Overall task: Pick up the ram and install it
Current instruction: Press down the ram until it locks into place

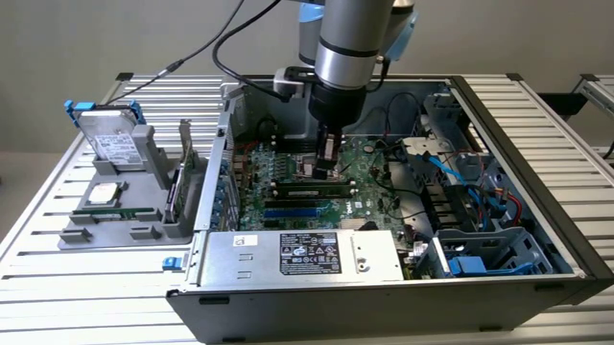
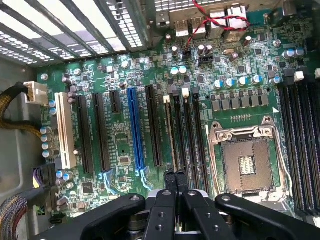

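Observation:
The ram (image 1: 312, 191), a thin green stick with black chips, sits lengthwise in a black motherboard slot inside the open computer case (image 1: 518, 287). In the wrist view it is seen edge-on as a thin brownish line (image 2: 167, 135) in one of the slots. My gripper (image 1: 323, 171) hangs straight down just above the ram's middle, fingers pressed together with nothing between them. The wrist view has the shut gripper (image 2: 175, 176) at the near end of that slot. Whether the fingertips touch the ram I cannot tell.
A grey fixture (image 1: 144, 154) at the exterior view's left holds a silver hard drive (image 1: 111, 140), a processor chip (image 1: 106, 192) and a green strip (image 1: 120, 213). The power supply (image 1: 307, 255) fills the case front. Cables (image 1: 470, 172) crowd the exterior view's right side. The CPU socket (image 2: 247, 162) lies beside the slots.

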Tool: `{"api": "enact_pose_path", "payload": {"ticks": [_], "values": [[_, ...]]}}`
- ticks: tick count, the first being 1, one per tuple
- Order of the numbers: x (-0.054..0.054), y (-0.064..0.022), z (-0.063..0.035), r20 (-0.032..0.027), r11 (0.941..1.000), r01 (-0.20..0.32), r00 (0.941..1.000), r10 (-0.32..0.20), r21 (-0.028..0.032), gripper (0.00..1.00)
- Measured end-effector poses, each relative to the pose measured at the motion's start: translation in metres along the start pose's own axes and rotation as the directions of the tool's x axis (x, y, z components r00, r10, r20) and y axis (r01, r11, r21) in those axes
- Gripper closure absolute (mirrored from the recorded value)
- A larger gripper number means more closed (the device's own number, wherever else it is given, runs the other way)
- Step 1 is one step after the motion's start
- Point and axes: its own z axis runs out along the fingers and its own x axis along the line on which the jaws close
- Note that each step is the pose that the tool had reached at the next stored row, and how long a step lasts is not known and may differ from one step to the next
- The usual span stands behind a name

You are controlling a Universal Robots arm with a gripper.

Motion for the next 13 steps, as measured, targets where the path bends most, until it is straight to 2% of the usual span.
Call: {"api": "enact_pose_path", "payload": {"ticks": [3, 6, 9, 13], "values": [[0.0000, -0.0001, 0.0013, 0.0044, 0.9989, -0.047, 0.9989, 0.047, -0.0040, 0.90], [-0.0002, -0.0003, 0.0029, 0.0091, 0.9954, -0.095, 0.9954, 0.095, -0.0083, 0.90], [-0.0003, -0.0004, 0.0043, 0.0137, 0.9891, -0.147, 0.9890, 0.147, -0.0133, 0.90], [-0.0005, -0.0006, 0.0057, 0.0195, 0.9766, -0.214, 0.9765, 0.215, -0.0201, 0.90]]}}
